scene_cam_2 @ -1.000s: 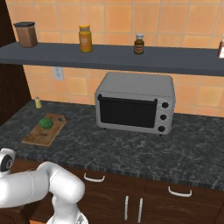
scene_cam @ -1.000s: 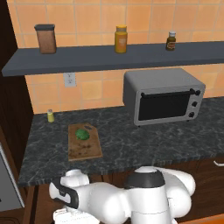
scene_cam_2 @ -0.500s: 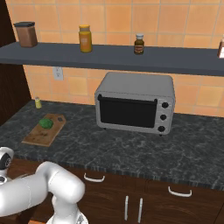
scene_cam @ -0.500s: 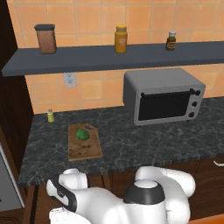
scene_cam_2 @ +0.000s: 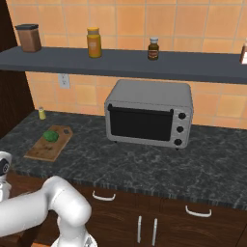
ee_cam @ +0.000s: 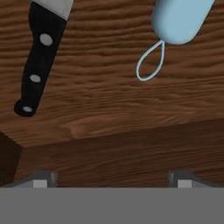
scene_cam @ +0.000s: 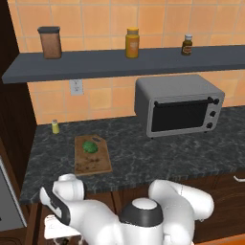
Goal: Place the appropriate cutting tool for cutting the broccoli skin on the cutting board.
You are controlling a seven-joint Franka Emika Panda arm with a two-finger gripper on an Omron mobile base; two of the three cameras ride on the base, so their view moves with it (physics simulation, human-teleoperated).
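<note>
The cutting tool (ee_cam: 38, 61) is a knife whose black riveted handle lies on a brown wooden surface at the upper left of the hand view; its blade runs out of the top. My gripper (ee_cam: 111, 179) is open, its fingertips (ee_cam: 41, 178) low in that view, short of the handle and touching nothing. My hand (scene_cam: 60, 225) hangs below the counter's front edge at the lower left. The cutting board (scene_cam: 93, 162) lies on the counter with the broccoli (scene_cam: 89, 146) on its far half. From the right, the cutting board (scene_cam_2: 43, 152) and the broccoli (scene_cam_2: 50, 136) sit at the left.
A light-blue peeler (ee_cam: 175, 22) with a wire loop lies right of the knife. A wooden lip crosses between my fingers and both tools. On the counter stand a toaster oven (scene_cam: 179, 105) and a small yellow bottle (scene_cam: 55, 126). A shelf (scene_cam: 124, 62) holds four containers.
My arm's wrist has swung a little left below the counter edge. The jaws have stayed open. Nothing on the counter has moved.
</note>
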